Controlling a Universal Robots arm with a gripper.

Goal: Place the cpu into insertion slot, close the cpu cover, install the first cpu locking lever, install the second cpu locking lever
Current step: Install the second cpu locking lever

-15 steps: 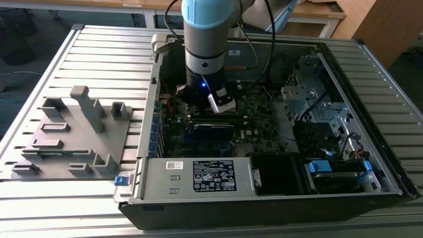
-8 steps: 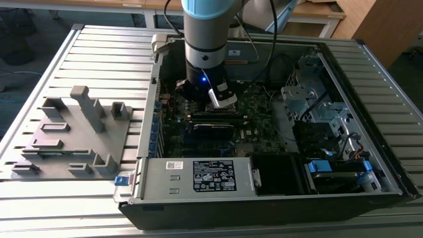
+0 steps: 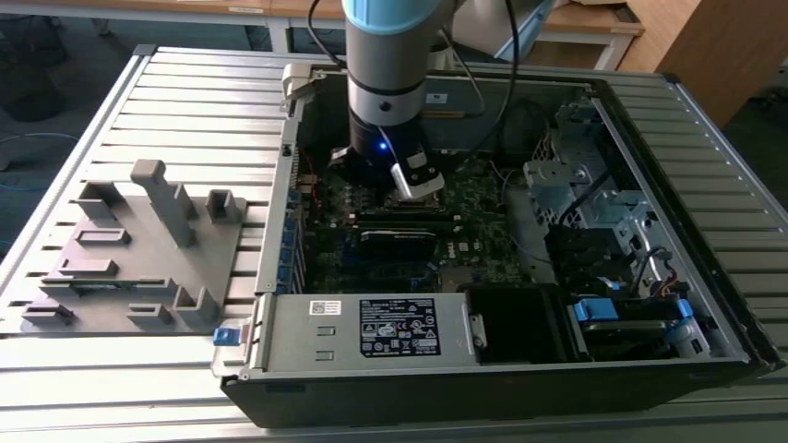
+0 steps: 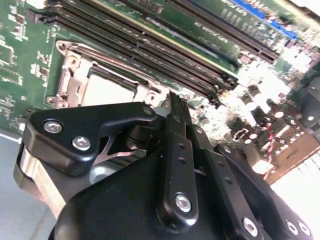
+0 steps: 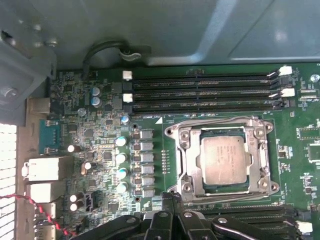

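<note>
The gripper [image 4: 172, 100] hangs with fingers pinched together, holding nothing. The cpu [image 5: 224, 161] sits in the insertion slot [image 5: 186, 160], at the gripper's twelve o'clock in the first wrist view

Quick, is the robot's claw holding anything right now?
Gripper: shut, fingers pressed together, holding nothing, just beside the insertion slot, where the cpu already sits.
</note>
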